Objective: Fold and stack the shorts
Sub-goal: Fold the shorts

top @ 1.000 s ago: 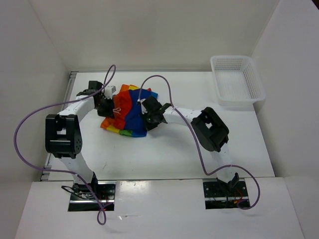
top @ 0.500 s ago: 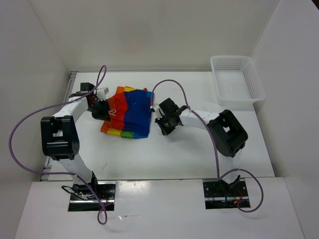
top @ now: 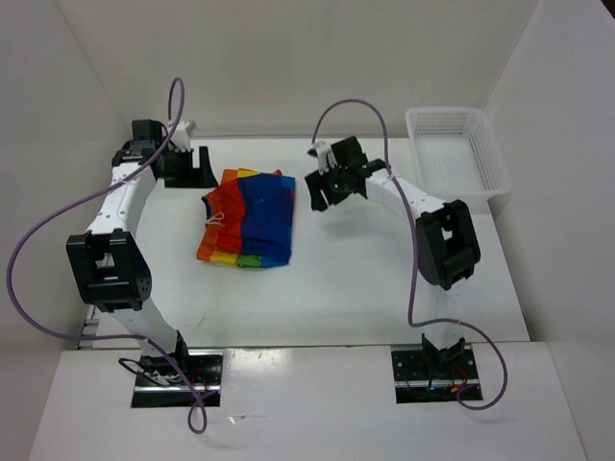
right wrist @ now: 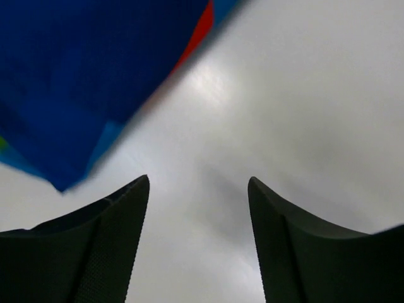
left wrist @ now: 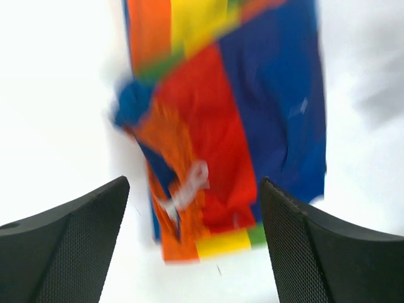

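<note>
The shorts (top: 245,219) are laid folded on the table (top: 384,279), left of centre in the top view, and are touched by neither claw. The left gripper (top: 197,168) is held spread wide, with nothing between its fingers, just off the cloth's upper-left corner. The right gripper (top: 322,190) is likewise spread and unloaded, near the straight blue right edge. A broad stretch of white tabletop is seen below and right of the cloth. The mesh basket (top: 495,163) is set well apart at the upper right.

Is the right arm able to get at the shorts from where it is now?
Probably yes. The right gripper hangs open just beside the shorts with only bare table between, and the left gripper stands clear on their other side.
</note>
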### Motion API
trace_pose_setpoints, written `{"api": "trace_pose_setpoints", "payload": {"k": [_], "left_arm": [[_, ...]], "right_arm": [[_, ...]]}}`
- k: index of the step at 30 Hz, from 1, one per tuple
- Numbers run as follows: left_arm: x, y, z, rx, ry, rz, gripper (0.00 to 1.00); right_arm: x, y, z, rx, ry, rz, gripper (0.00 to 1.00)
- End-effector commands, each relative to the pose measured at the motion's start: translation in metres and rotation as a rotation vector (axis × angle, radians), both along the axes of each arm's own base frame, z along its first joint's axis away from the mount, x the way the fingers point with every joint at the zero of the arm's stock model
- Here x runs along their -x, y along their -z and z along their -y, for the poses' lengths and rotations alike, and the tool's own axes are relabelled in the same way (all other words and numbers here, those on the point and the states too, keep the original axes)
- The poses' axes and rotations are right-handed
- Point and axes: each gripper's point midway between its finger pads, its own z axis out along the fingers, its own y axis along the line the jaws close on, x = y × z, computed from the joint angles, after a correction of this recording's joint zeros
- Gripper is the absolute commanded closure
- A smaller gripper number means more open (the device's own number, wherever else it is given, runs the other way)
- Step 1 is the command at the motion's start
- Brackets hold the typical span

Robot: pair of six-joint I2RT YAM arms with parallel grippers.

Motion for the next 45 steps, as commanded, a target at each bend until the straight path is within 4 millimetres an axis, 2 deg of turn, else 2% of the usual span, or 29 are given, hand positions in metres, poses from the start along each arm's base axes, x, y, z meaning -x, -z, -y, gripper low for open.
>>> {"api": "trace_pose_setpoints", "payload": {"k": [1,3,5,8,9,11,14,15,18,20,21,22,24,25,26,28,29,31,32,34,36,37,38,41,42,44,45], "left_arm": [[-0.032,-0.011,-0.005,-0.01,0.002,0.084,0.1],[-0.037,0.017,-0.01,-0.024,-0.014,0.022,0.1],[-0.039,0.034,-0.013,-0.038,-0.026,-0.018,0.1],[-0.04,0.059,-0.012,-0.024,-0.019,-0.066,0.1],[-0.043,0.058,-0.012,-0.025,-0.019,-0.051,0.1],[-0.045,0.071,-0.017,-0.045,-0.033,-0.073,0.1],[-0.053,0.078,-0.023,-0.071,-0.05,-0.067,0.1],[-0.056,0.078,-0.025,-0.08,-0.056,-0.054,0.1],[-0.059,0.086,-0.025,-0.079,-0.055,-0.062,0.18],[-0.064,0.092,-0.026,-0.079,-0.055,-0.071,0.28],[-0.064,0.092,-0.026,-0.079,-0.055,-0.071,0.39],[-0.066,0.095,-0.024,-0.069,-0.049,-0.075,0.44],[-0.068,0.103,-0.021,-0.05,-0.037,-0.088,0.52],[-0.072,0.098,-0.021,-0.051,-0.037,-0.073,0.55],[-0.073,0.1,-0.017,-0.029,-0.023,-0.074,0.59],[-0.083,0.092,-0.015,-0.017,-0.013,-0.048,0.64],[-0.083,0.089,-0.014,-0.008,-0.007,-0.046,0.64],[-0.09,0.081,-0.004,0.017,0.021,-0.023,0.64],[-0.09,0.075,-0.003,0.023,0.026,-0.01,0.62],[-0.097,0.059,0.001,0.019,0.036,0.031,0.59],[-0.1,0.048,0.007,0.023,0.051,0.057,0.57],[-0.1,0.048,0.007,0.023,0.051,0.057,0.54],[-0.1,0.042,0.015,0.034,0.07,0.062,0.54],[-0.1,0.038,0.028,0.042,0.099,0.072,0.49],[-0.103,0.038,0.033,0.033,0.106,0.084,0.48],[-0.111,0.06,0.024,-0.009,0.072,0.063,0.47],[-0.117,0.069,0.018,-0.04,0.049,0.066,0.47]], "right_arm": [[-0.045,-0.034,-0.04,-0.177,0.038,0.037,0.3],[-0.063,-0.031,-0.057,-0.226,0.044,0.015,0.26],[-0.075,-0.031,-0.07,-0.275,0.063,-0.001,0.21],[-0.099,-0.012,-0.083,-0.305,0.114,-0.023,0.17],[-0.101,-0.007,-0.084,-0.308,0.123,-0.034,0.17],[-0.111,0.007,-0.088,-0.314,0.166,-0.052,0.17],[-0.122,0.009,-0.093,-0.34,0.198,-0.05,0.17],[-0.121,0.023,-0.093,-0.331,0.208,-0.074,0.17],[-0.128,0.034,-0.095,-0.337,0.244,-0.086,0.18],[-0.133,0.034,-0.098,-0.352,0.249,-0.08,0.22],[-0.132,0.045,-0.098,-0.342,0.252,-0.095,0.24],[-0.135,0.041,-0.099,-0.348,0.25,-0.085,0.32],[-0.134,0.048,-0.099,-0.347,0.261,-0.102,0.41],[-0.135,0.055,-0.097,-0.335,0.272,-0.105,0.46],[-0.136,0.056,-0.096,-0.33,0.278,-0.1,0.55],[-0.137,0.056,-0.095,-0.326,0.285,-0.096,0.65],[-0.139,0.057,-0.093,-0.314,0.288,-0.083,0.76],[-0.141,0.058,-0.091,-0.302,0.291,-0.069,0.85],[-0.145,0.053,-0.09,-0.303,0.298,-0.053,0.94],[-0.152,0.048,-0.087,-0.284,0.301,-0.009,1.0],[-0.16,0.039,-0.085,-0.269,0.284,0.045,1.0],[-0.159,0.04,-0.084,-0.254,0.273,0.048,1.0],[-0.162,0.036,-0.083,-0.247,0.267,0.07,1.0],[-0.16,0.019,-0.087,-0.256,0.206,0.1,1.0],[-0.157,0.02,-0.088,-0.258,0.197,0.087,1.0],[-0.157,0.013,-0.089,-0.269,0.188,0.091,1.0],[-0.155,0.017,-0.089,-0.264,0.189,0.082,1.0]]}}
